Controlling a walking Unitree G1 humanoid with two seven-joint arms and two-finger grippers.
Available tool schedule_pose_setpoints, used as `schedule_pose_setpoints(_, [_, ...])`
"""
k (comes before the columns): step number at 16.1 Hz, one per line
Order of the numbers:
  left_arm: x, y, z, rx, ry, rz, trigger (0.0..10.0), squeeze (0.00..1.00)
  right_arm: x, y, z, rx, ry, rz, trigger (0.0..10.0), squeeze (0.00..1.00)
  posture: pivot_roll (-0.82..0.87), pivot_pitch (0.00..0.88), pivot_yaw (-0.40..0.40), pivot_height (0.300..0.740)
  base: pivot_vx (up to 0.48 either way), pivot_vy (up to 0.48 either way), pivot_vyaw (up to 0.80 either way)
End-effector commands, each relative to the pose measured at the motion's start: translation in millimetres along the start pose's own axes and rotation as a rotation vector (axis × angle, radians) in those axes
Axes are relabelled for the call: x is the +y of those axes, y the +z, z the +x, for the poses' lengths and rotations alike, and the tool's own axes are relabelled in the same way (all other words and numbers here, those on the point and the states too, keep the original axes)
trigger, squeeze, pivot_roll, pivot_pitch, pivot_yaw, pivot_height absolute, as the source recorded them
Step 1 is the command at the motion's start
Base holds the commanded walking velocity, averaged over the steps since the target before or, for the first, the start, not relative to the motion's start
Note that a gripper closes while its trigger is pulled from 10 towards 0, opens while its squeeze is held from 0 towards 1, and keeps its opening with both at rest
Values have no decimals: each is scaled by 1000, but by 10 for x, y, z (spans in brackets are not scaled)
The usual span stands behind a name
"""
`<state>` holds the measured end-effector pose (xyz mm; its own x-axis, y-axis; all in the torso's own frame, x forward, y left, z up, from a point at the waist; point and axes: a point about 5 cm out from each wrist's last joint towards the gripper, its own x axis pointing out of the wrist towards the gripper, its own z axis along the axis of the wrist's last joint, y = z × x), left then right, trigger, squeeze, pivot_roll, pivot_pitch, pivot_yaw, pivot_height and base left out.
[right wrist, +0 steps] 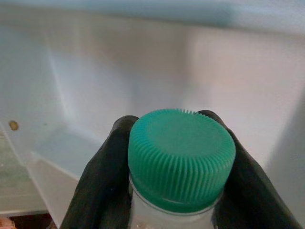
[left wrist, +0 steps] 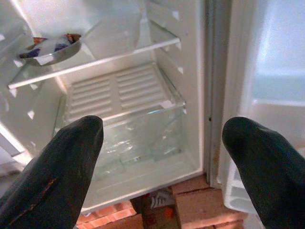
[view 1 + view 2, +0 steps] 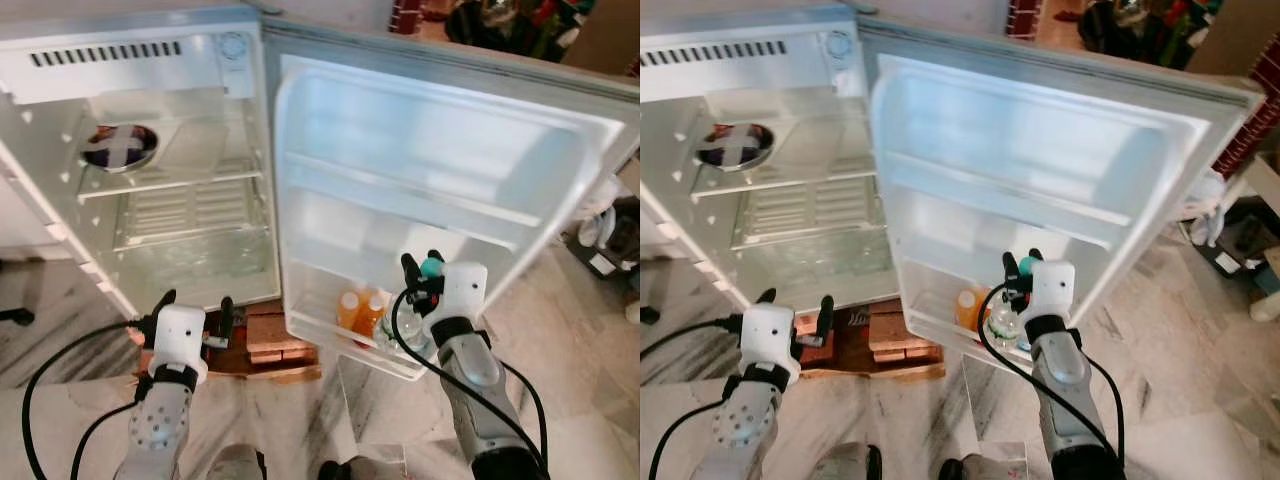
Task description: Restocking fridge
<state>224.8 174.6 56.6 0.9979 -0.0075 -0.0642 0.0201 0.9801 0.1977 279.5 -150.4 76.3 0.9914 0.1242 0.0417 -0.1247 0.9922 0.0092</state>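
Right gripper (image 3: 421, 264), low and right of centre in the left eye view, has its two black fingers (image 1: 102, 176) pinched against the neck of a clear bottle with a green cap (image 1: 181, 160), just under the ribbed lid, so it has a firm hold and little gap to spare. That bottle (image 3: 408, 335) hangs upright over the bottom door shelf (image 3: 330, 330) of the open fridge door (image 3: 430, 150), its body seemingly already down inside the shelf beside two orange bottles (image 3: 360, 312) standing there. As a judgement, the restocking is partly done: the two orange bottles are in, the clear one looks to be on the point of being set down, and release has not yet happened. The upper door shelves and the shelves of the fridge cabinet (image 3: 140, 150) at the upper left remain largely bare, apart from a metal bowl (image 3: 118, 148) on the top shelf. The right arm reaches forward and slightly upward from the lower right of the frame, wrist about level with the shelf lip. Left gripper (image 3: 192, 308), at the lower left, is held before the cabinet's base with fingers spread wide and nothing between them.
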Motion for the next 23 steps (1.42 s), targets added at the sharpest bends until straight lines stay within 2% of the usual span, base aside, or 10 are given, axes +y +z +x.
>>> schedule_pose_setpoints(1, [5, 18, 0, -3, -2, 4, 10000, 0, -2, 117, 46, -44, 3, -8, 10000, 0, 177, 119, -78, 740, 0, 0, 0])
schedule_pose_setpoints(4, [-4, 29, -25, 1, -2, 0, 10000, 0, -1, 118, 35, -36, 10, -16, 10000, 0, 176, 135, -81, 740, 0, 0, 0])
schedule_pose_setpoints(6, [3, 21, -20, 6, -1, 0, 10000, 0, 18, 110, 38, -30, 17, -15, 10000, 0, 176, 139, -80, 725, 0, 0, 0])
schedule_pose_setpoints(16, [-11, 30, -10, 10, -11, -5, 10000, 0, 54, 103, 39, -27, 34, -9, 10000, 0, 177, 145, -78, 598, 0, 0, 0])
schedule_pose_setpoints(23, [-16, 46, 4, 5, 3, -3, 10000, 0, 59, 108, 88, -24, 34, -17, 10000, 0, 189, 148, -94, 598, 0, 0, 0])
